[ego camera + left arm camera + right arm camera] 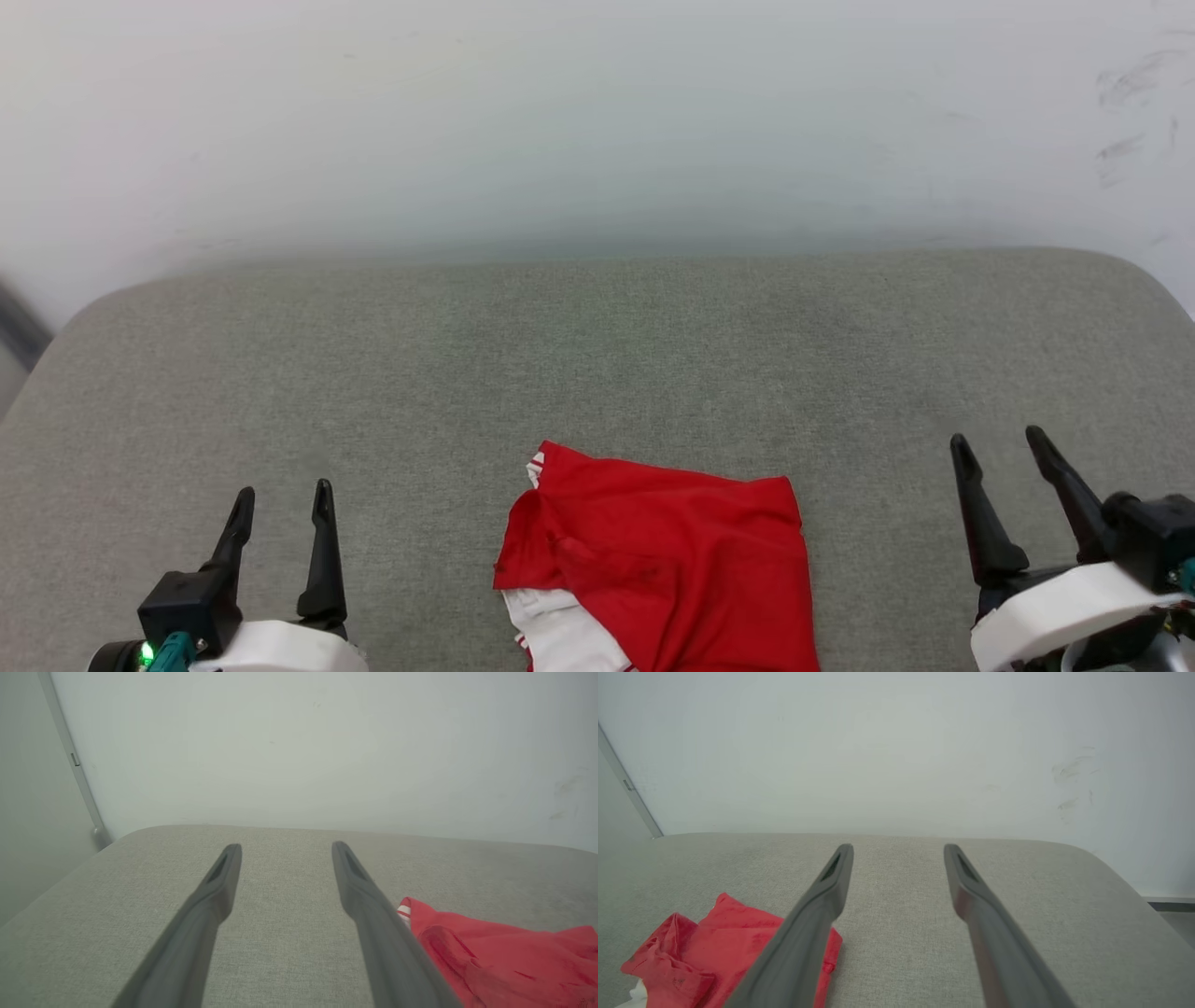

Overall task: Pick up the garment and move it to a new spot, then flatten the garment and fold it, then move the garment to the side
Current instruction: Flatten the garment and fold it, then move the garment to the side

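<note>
The left gripper (283, 502) and right gripper (997, 441) stand spread and empty, one at each side of the crumpled bright red jersey shirt (672, 551). Pinching its far corners seems best.

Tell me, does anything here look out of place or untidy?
The garment lies rumpled, not flat, on the grey cushion, a white sleeve poking out at its left. Dark scuffs mark the wall.
</note>
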Controlling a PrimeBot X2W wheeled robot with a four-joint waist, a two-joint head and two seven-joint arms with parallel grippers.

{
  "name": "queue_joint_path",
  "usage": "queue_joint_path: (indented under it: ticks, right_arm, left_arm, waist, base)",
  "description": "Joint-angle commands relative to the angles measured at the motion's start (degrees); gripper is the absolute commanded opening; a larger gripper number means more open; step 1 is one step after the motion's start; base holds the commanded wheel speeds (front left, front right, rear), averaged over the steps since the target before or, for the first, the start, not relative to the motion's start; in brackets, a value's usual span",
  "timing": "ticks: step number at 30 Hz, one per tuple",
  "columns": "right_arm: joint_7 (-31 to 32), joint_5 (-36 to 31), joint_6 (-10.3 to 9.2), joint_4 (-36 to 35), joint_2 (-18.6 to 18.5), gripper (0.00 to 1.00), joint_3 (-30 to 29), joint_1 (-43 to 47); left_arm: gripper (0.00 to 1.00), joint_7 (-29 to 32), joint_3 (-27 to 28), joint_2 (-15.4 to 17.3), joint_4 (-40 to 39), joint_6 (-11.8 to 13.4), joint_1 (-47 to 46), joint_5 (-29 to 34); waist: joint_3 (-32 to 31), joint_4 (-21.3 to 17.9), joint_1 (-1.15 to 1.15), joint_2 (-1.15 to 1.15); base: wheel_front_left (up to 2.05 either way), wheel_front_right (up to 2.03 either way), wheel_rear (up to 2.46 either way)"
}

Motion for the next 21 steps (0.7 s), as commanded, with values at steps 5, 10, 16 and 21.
queue_joint_path:
  ticks: [5,10,16,21]
  right_arm:
    - [2.05,-0.63,-0.02,-3.13,1.50,1.00,-0.78,2.46]
    - [2.88,-1.02,-0.02,-4.40,1.79,1.00,-0.63,2.21]
    - [2.99,-0.32,-0.02,-2.70,1.67,1.00,-0.73,1.66]
    - [6.32,4.92,-0.04,0.13,-0.60,1.00,-1.79,0.98]
  left_arm:
    - [1.00,-0.40,-0.05,-0.77,-0.05,-0.31,0.35,0.85]
    - [1.00,-0.40,-0.03,-1.43,0.34,-1.00,-0.79,1.32]
    - [1.00,-0.41,0.31,-1.92,0.74,-1.57,-1.41,1.67]
    - [1.00,-0.41,1.33,-2.79,0.28,-1.60,-1.45,1.64]
  waist:
    - [0.69,-0.41,0.00,0.00]
    - [1.19,-0.70,0.00,0.00]
    - [1.58,-0.57,0.00,0.00]
    - [1.87,-0.11,0.00,0.00]
  base:
    - [0.00,0.00,0.00]
    - [0.00,0.00,0.00]
    - [0.00,0.00,0.00]
    - [0.00,0.00,0.00]
